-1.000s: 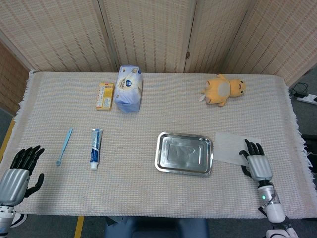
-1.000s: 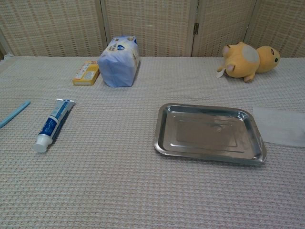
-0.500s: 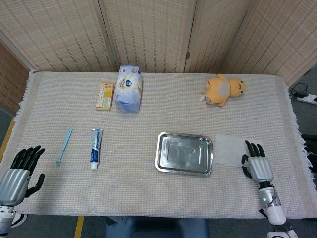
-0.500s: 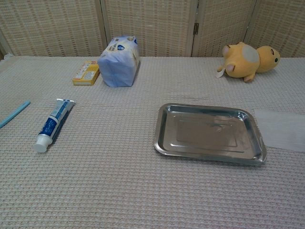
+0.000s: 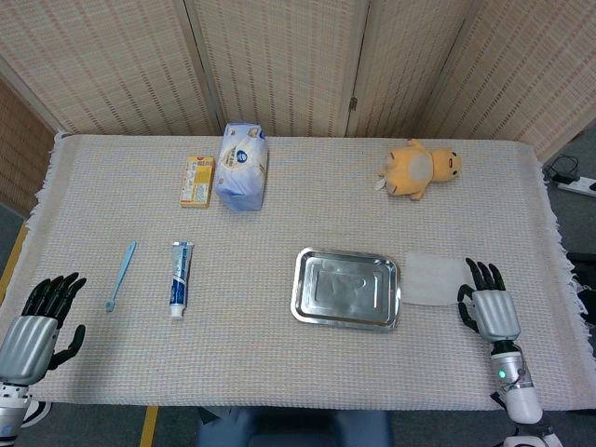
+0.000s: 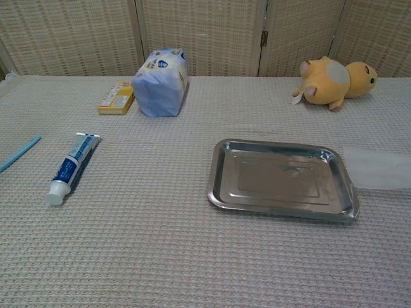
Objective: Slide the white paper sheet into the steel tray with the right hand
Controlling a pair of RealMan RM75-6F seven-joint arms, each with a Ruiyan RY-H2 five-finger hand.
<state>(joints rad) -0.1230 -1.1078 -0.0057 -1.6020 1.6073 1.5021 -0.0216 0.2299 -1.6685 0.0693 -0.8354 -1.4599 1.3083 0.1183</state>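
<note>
The white paper sheet (image 5: pixel 434 277) (image 6: pixel 380 169) lies flat on the cloth, its left edge against the right rim of the steel tray (image 5: pixel 300 289) (image 6: pixel 215 186). The tray holds nothing. My right hand (image 5: pixel 491 304) is just right of the sheet, fingers spread and pointing away from me, fingertips at the sheet's far right corner; whether they touch it I cannot tell. My left hand (image 5: pixel 37 323) is held open above the table's near left corner. Neither hand shows in the chest view.
A toothpaste tube (image 5: pixel 181 277) and a blue toothbrush (image 5: pixel 121 274) lie at the left. A yellow box (image 5: pixel 197 180) and a blue tissue pack (image 5: pixel 242 166) sit at the back. A yellow plush toy (image 5: pixel 421 169) lies behind the tray.
My right hand has risen slightly. In the chest view the sheet's near edge has shifted; it looks narrower now.
</note>
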